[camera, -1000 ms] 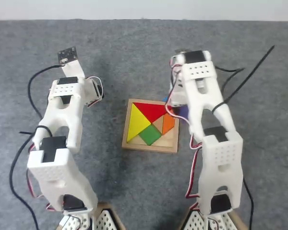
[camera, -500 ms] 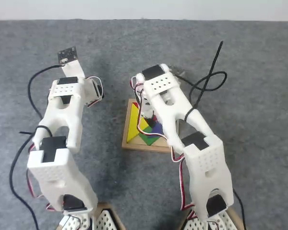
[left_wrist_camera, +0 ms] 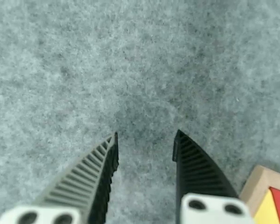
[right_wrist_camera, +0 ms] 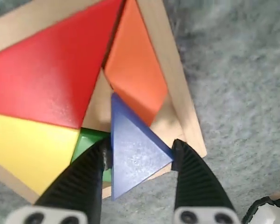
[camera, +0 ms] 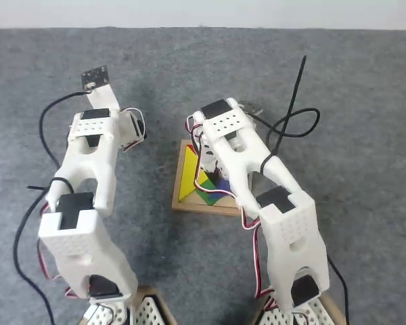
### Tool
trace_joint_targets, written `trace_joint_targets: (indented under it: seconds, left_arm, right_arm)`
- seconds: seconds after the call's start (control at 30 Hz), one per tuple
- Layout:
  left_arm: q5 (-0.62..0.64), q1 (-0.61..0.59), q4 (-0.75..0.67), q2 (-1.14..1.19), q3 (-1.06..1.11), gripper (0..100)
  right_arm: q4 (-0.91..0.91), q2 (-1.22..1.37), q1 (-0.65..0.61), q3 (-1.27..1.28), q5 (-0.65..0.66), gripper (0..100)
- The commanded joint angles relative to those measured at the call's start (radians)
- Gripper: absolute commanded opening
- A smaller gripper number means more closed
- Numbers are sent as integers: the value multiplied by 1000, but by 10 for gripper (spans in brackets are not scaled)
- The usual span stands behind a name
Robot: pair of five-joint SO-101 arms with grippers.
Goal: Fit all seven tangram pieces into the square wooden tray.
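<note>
Right arm [camera: 247, 159] — cables [camera: 299, 80] trailing — covers tray [camera: 189, 205].

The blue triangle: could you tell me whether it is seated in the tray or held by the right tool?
Held, not seated: the right tool grips the blue triangle, which overlaps the green piece and the tray rim.
</note>
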Motion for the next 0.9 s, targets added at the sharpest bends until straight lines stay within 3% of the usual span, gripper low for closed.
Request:
trace_joint_targets:
  seconds: [0.0, 0.17, 0.5, 0.6, 0.87]
  left_arm:
    - [-11, 6, -18, -64, -21, 192]
    - [-11, 8, -18, -64, -21, 192]
    - [-11, 8, -18, -64, -21, 192]
    - [-11, 8, -18, -64, -21, 192]
    - [-11, 21, -18, -64, -22, 192]
  right_arm:
    - [-16, -97, 4, 0, -14, 63]
    - [-56, -239, 5, 72, -34, 62]
    - [-426, -464, 5, 493, -89, 106]
    - [-430, -486, -1, 508, -133, 149]
    - [-433, -486, -5, 511, -147, 150]
